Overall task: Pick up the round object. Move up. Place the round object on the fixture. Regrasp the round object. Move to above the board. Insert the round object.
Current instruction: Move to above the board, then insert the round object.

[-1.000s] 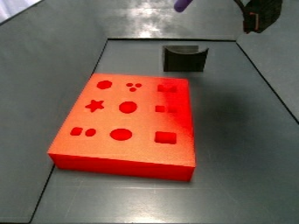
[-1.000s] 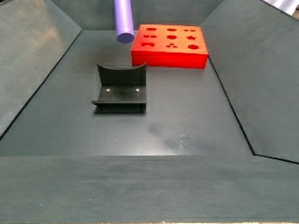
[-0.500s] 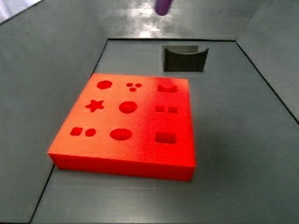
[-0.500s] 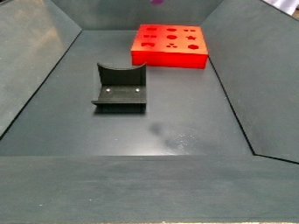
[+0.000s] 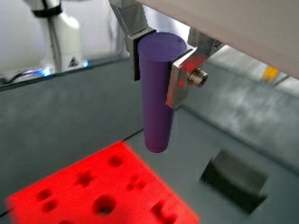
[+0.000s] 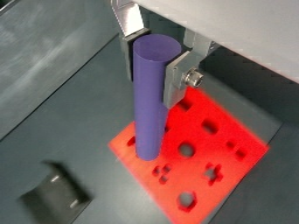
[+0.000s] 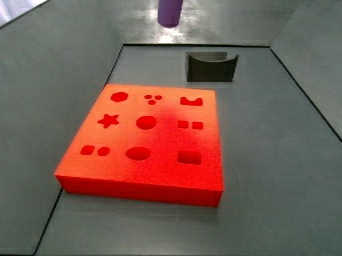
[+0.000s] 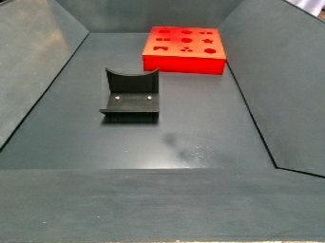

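Observation:
The round object (image 5: 156,114) is a smooth purple peg hanging upright, end down. My gripper (image 5: 159,66) is shut on its upper end, one silver finger (image 5: 181,77) on each side. Both wrist views show this grip; the gripper (image 6: 153,70) holds the round object (image 6: 149,122) high above the far edge of the orange-red board (image 6: 198,149). In a side view only the peg's lower end (image 7: 170,12) shows, at the top edge of the picture, beyond the board (image 7: 147,135); the gripper is out of that picture. The dark fixture (image 7: 210,66) stands past the board, with nothing on it.
The board (image 8: 185,47) and the fixture (image 8: 131,95) rest on a dark grey floor with sloped grey walls (image 8: 45,66) around it. The board's top has cut-out holes: circles, a star, squares. The fixture (image 5: 239,179) also shows beside the board (image 5: 82,188).
The peg has moved sideways from above the fixture toward the board. It has left one side view's picture entirely, and the dark arm part at the other's top right is gone.

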